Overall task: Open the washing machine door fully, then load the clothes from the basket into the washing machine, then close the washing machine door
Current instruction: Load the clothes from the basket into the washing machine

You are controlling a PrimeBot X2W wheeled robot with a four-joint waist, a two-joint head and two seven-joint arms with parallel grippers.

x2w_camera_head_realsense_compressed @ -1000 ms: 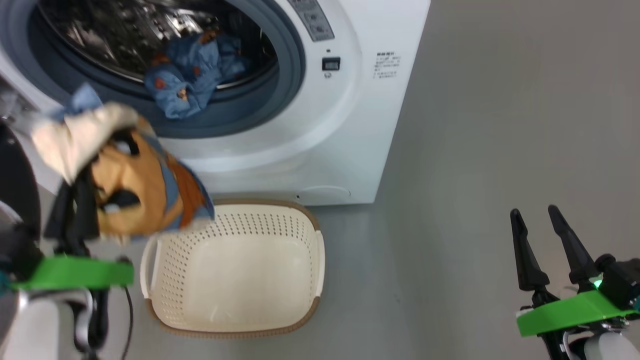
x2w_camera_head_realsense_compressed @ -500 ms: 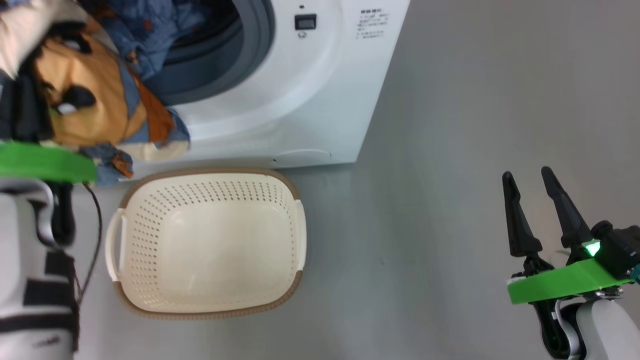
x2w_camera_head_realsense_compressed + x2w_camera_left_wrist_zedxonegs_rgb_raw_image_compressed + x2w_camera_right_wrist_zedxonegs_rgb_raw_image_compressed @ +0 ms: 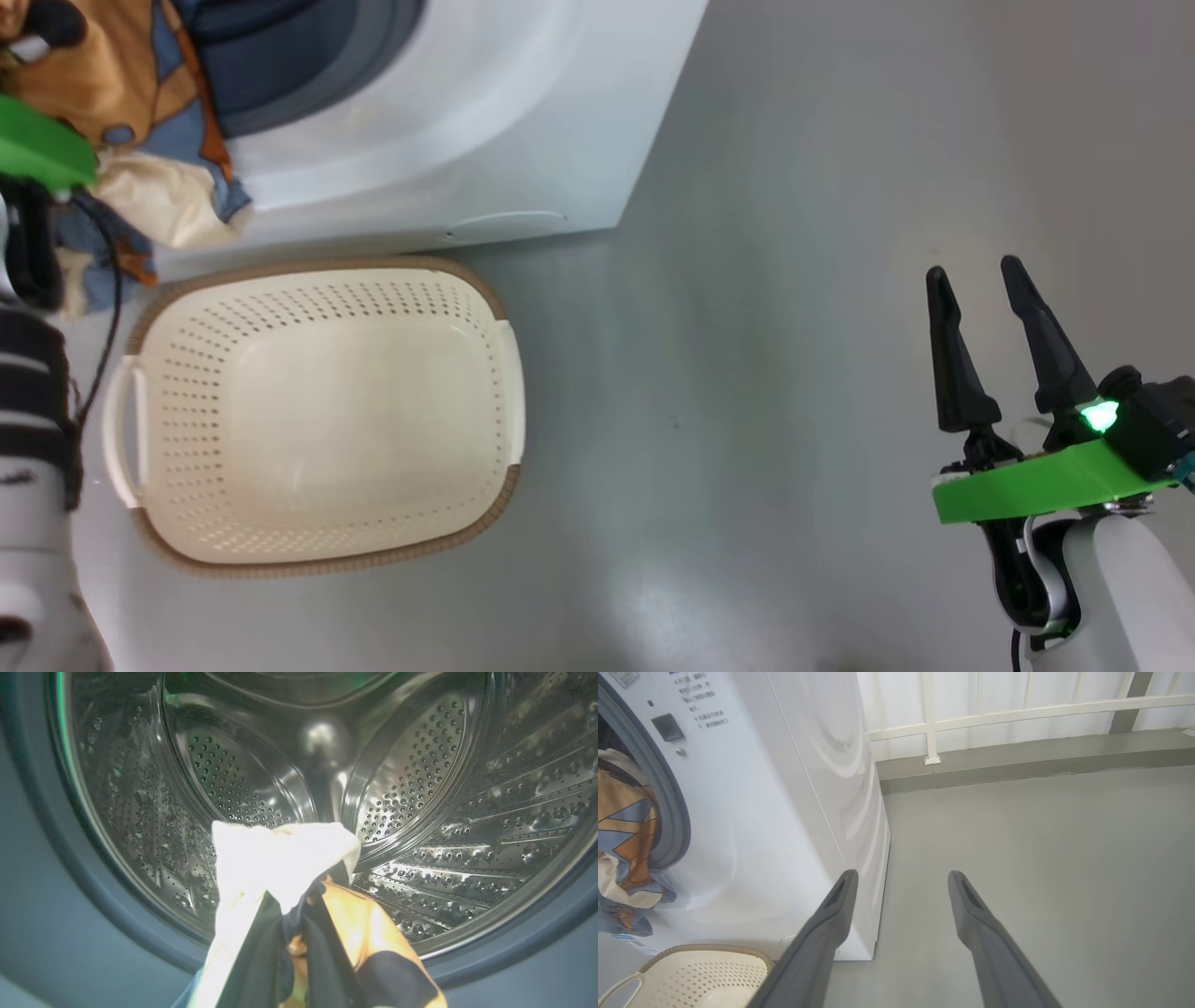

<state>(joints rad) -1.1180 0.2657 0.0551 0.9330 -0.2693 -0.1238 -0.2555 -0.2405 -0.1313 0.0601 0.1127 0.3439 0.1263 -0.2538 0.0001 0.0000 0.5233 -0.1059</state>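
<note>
Since a second ago the left arm has reached further in; its left claw [image 3: 299, 938] is clamped on one bunch of soft cream, orange and blue printed clothes [image 3: 280, 858] at the mouth of the perforated steel drum [image 3: 420, 765] of the one big white washing machine [image 3: 467, 121]. Off to the right, the right claw [image 3: 972, 266] points forward over the grey floor [image 3: 794, 280], fingers spread, holding nothing. One cream perforated plastic basket [image 3: 317, 560] sits just before the machine.

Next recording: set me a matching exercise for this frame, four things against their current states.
Things:
1. basket
2. left gripper
3. right gripper
4. clothes

States:
A. open, above the floor
B. empty, on the floor
C. shut on fabric
D. held at the washing machine opening

Pairs: 1-B, 2-C, 3-A, 4-D
</note>
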